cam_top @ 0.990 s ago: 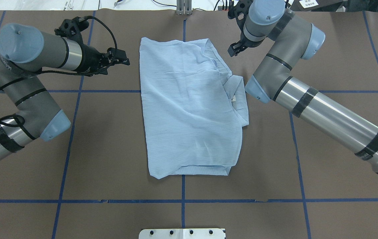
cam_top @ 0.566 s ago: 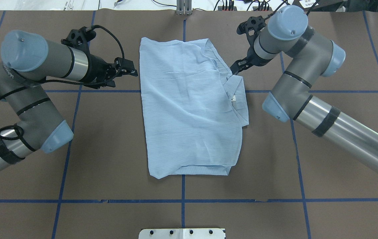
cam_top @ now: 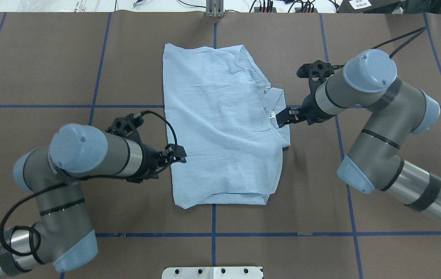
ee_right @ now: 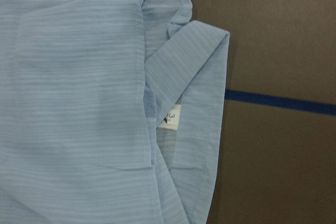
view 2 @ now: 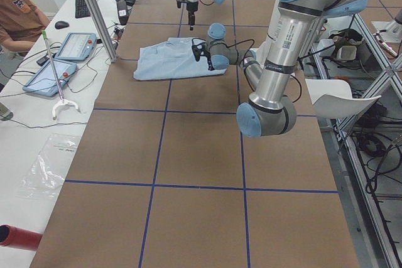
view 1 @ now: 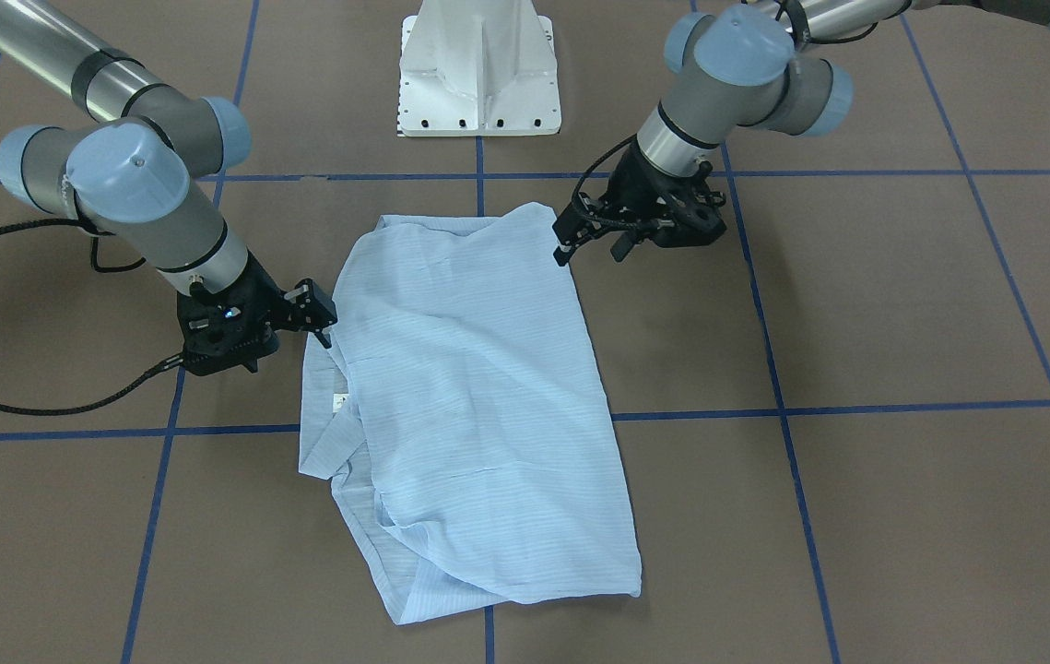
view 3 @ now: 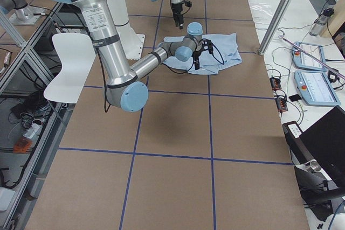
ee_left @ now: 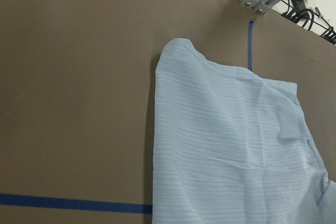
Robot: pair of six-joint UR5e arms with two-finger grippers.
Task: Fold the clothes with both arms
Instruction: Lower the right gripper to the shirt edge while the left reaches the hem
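the shirt (cam_top: 220, 128) is spread flat between the left gripper (cam_top: 179, 159) and right gripper (cam_top: 283, 117), both held empty with jaws apart at its opposite edges, likely so a 2-sided grasp can be taken.

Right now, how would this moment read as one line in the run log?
shirt: folded flat on table | left hand: open, at shirt edge opposite collar | right hand: beside collar, open/shut unclear

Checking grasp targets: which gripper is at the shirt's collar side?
The right gripper: it sits beside the collar and white neck label. The left gripper is at the opposite, plain edge of the shirt.
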